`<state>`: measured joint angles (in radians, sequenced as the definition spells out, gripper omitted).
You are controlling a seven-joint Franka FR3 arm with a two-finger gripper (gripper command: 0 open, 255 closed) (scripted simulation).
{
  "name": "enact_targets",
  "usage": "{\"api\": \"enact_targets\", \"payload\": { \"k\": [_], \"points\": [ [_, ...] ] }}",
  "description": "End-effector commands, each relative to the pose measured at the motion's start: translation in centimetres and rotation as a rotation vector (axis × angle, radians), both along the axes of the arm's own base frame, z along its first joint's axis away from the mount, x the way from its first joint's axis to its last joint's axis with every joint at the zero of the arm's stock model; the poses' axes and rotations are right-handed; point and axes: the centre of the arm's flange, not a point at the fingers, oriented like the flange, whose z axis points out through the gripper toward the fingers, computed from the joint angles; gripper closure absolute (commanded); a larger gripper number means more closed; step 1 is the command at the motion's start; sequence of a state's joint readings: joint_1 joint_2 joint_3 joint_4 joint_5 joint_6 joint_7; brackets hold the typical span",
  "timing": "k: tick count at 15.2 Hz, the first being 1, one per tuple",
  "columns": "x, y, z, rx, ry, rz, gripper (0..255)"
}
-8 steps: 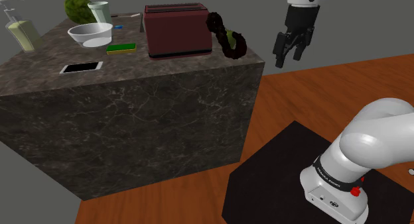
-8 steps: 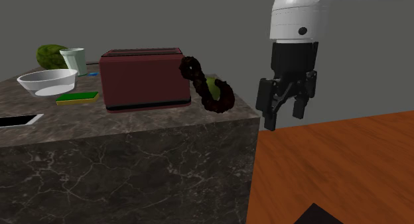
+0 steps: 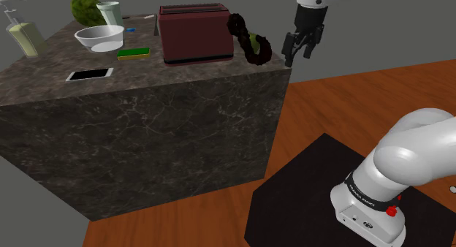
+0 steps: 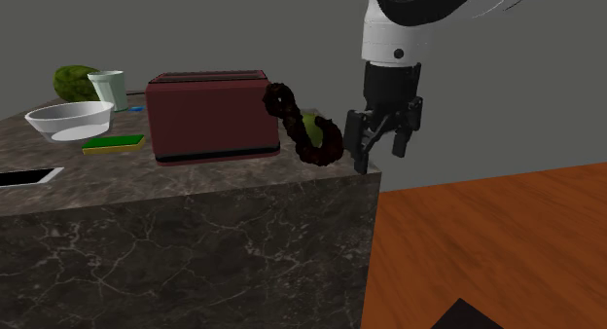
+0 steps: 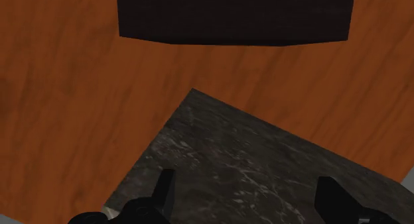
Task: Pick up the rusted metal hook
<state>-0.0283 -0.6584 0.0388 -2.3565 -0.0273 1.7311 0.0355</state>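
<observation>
Tool (image 4: 379,154) wide open and empty, over a corner of the marbled bench (image 3: 146,121), just beside the dark rusty hook (image 4: 319,156), maroon toaster (image 3: 194,33) behind it

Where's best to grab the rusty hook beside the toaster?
Take the dark rusty S-shaped hook by its lower curve, probably from above, open gripper straddling it. That curve stands near the stone counter's corner; the upper end leans against the dark red toaster.

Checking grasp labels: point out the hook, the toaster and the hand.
hook (image 4: 316,159), second exterior view, lower curve of its dark body.
toaster (image 4: 214,118), second exterior view, broad dark-red side panel.
hand (image 4: 379,160), second exterior view, midway between its open fingertips.
</observation>
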Motion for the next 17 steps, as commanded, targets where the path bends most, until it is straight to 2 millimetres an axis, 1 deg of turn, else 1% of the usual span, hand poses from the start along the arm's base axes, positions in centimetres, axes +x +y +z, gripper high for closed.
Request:
{"api": "enact_targets", "payload": {
  "k": [1,9,17],
  "points": [
    [2.1,0.3,-0.1,-0.022,-0.040,0.013,0],
    [10.3,0.6,0.4,-0.107,-0.188,0.063,0],
    [18.2,1.4,2.0,-0.192,-0.335,0.113,0]
  ]
}}
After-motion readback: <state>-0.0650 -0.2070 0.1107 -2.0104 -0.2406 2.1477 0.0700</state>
